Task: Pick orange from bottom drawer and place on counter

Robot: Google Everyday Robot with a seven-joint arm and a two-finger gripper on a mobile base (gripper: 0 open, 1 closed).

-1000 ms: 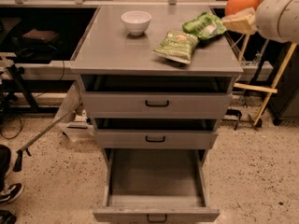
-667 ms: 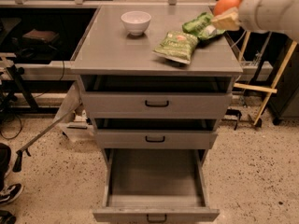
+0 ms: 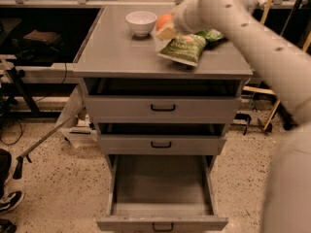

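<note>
Gripper [image 3: 167, 29] clamped on orange [image 3: 164, 20], hanging over counter [image 3: 121, 52] just right of white bowl [image 3: 141, 22]. A second ago I had it well right of bowl, beyond green crisp bags [image 3: 183, 48]. Bottom drawer [image 3: 160, 193] stands open. My read: only set-down remains.

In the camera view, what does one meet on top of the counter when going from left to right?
bowl → orange, held in the gripper just above the counter → front crisp bag → rear crisp bag
</note>
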